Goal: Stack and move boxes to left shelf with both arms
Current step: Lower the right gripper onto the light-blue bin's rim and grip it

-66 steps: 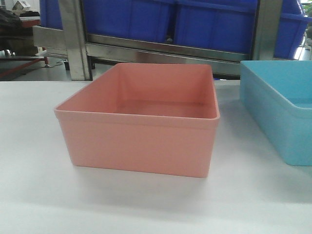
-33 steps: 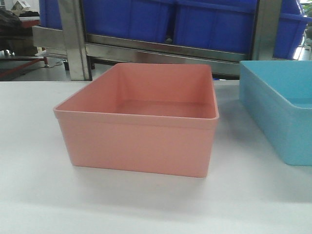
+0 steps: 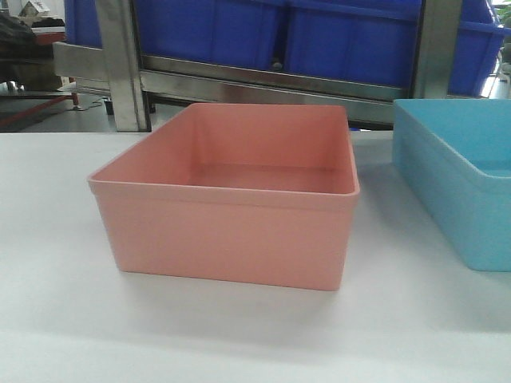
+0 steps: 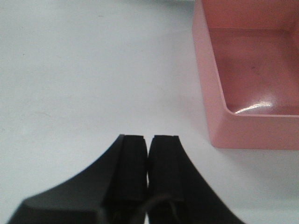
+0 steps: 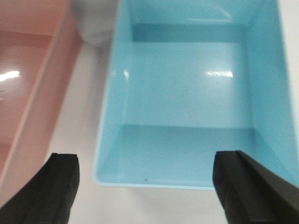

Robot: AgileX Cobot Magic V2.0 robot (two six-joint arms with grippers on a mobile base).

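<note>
your left claw (image 4: 149, 138) is clenched, pads pressed flat together with nothing between them, above the white table (image 4: 70, 70). the pink bin (image 4: 247, 126) stands near it at 2 o'clock, apart from the claw. your right claw (image 5: 145, 158) is released, its fingers (image 5: 60, 186) spread wide, and the near wall of the blue bin (image 5: 187, 93) shows between them; you cannot tell whether either finger touches it. the pink bin lies at this claw's 10 o'clock, with a strip of table between the bins. in the front view both bins stand upright, open and empty, side by side and unstacked, with blue at pink's 3 o'clock. at 12 o'clock behind them, a steel rack (image 3: 120, 64) holds dark blue crates (image 3: 239, 32).
</note>
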